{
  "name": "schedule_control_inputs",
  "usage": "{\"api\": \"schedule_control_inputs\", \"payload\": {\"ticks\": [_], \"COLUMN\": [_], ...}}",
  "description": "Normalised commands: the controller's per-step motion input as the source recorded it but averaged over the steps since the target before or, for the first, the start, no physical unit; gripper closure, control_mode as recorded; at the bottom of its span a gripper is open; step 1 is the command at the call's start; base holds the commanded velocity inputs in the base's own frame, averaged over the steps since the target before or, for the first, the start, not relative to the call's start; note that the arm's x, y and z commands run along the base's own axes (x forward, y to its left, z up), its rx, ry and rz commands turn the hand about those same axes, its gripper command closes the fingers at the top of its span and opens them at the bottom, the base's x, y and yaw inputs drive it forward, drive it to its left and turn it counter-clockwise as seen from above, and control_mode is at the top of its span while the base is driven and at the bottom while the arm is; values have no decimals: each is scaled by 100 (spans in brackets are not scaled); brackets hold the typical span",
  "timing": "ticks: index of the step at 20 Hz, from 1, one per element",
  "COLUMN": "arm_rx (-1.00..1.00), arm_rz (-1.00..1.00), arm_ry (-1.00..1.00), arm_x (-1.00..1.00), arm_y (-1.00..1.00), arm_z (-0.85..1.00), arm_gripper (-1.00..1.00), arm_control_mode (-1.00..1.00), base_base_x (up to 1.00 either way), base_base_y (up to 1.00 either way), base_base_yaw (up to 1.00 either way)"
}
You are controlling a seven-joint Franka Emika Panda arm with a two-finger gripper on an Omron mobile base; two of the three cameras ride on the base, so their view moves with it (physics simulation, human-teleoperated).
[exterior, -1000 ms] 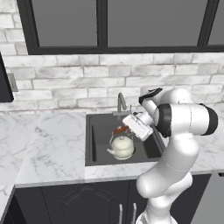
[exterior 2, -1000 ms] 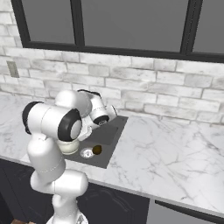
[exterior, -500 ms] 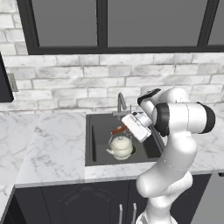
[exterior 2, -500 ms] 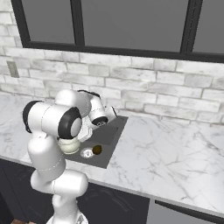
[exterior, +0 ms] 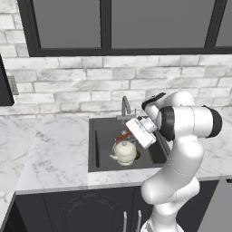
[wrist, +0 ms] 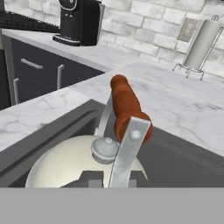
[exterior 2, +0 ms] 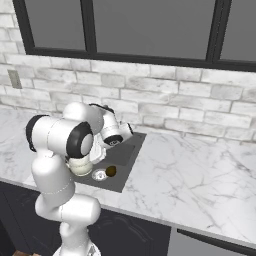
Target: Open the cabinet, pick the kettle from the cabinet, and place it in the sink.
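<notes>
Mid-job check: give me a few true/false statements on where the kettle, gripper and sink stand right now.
1. The kettle is inside the sink basin. True.
2. The gripper is wide open above the counter. False: its fingers are around the grey metal strap of the kettle's handle.
3. The kettle lies tipped on its side. False: it is upright, lid on top.
4. A faucet stands behind the basin. True.
5. The coffee machine sits in the sink. False: it is on the counter.
</notes>
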Motion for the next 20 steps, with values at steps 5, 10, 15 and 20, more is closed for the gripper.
{"api": "schedule_control_inputs", "payload": {"ticks": [5, 10, 15, 20], "arm_rx": [2, 0, 1, 0], "arm_rz": [0, -1, -1, -2], "arm_ry": [0, 0, -2, 0], "arm_x": [0, 5, 10, 10], "arm_y": [3, 7, 5, 5], "arm_z": [-18, -23, -17, -21], "arm_gripper": [100, 100, 100, 100], "arm_control_mode": [-100, -100, -100, -100], "base_base_x": [0, 0, 0, 0], "base_base_y": [0, 0, 0, 0], "base_base_yaw": [0, 0, 0, 0]}}
